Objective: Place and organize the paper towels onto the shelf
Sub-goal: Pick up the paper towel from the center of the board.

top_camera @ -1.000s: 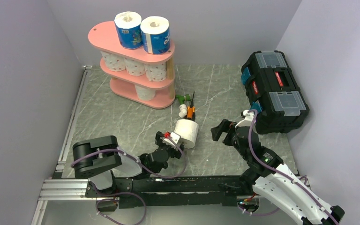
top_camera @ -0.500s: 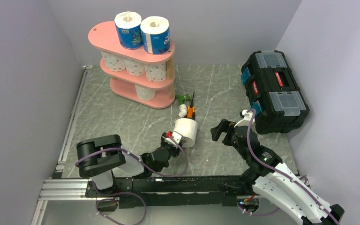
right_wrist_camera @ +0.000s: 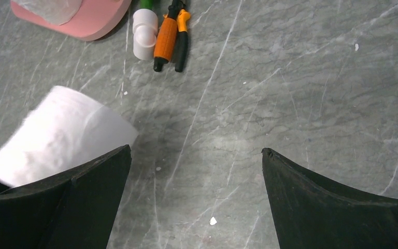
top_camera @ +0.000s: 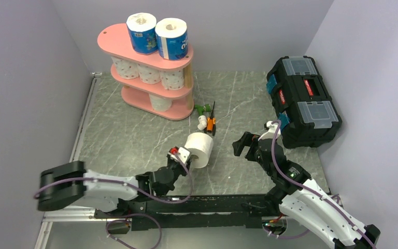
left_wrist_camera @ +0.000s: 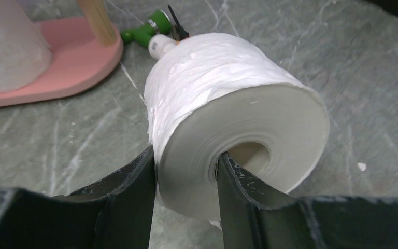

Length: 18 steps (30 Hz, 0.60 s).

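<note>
Left gripper pinches a plain toilet paper roll through its wall, one finger inside the hollow core and one outside, held clear of the table, it seems. I judge the roll light and soft. The wound paper would crush or slip under force, so this core-and-wall hold suits it, with a gentle squeeze. Small tools lie just beyond the hand. The shelf stands further ahead and leftward, well apart, one roll visible on its bottom tier. Right gripper gapes wide and empty to the right.
</note>
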### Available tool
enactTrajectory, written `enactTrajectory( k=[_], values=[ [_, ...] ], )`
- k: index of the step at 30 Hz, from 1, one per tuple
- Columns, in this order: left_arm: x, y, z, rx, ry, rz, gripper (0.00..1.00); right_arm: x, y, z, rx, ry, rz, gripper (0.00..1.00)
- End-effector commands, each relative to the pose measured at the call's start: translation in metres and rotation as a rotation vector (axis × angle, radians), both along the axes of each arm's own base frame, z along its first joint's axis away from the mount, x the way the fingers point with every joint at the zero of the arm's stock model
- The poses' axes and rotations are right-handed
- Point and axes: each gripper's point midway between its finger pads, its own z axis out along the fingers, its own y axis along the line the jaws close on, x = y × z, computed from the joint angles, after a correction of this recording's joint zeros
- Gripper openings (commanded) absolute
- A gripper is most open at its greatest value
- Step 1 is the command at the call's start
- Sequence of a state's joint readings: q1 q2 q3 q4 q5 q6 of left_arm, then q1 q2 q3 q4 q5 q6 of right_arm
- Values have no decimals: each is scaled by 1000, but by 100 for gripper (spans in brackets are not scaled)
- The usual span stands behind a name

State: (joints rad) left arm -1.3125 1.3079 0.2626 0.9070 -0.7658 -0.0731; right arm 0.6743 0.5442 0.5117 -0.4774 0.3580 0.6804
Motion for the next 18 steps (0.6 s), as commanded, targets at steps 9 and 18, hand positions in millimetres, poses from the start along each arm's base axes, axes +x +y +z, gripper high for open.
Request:
enactTrajectory(
  k=[9,18],
  values=[
    [-14,93,62,-72,468,301,0,12,20,19,69,-55,39,100],
    [-8,108,71,-79,857,477,0,18,27,18,65,-48,55,100]
  ],
)
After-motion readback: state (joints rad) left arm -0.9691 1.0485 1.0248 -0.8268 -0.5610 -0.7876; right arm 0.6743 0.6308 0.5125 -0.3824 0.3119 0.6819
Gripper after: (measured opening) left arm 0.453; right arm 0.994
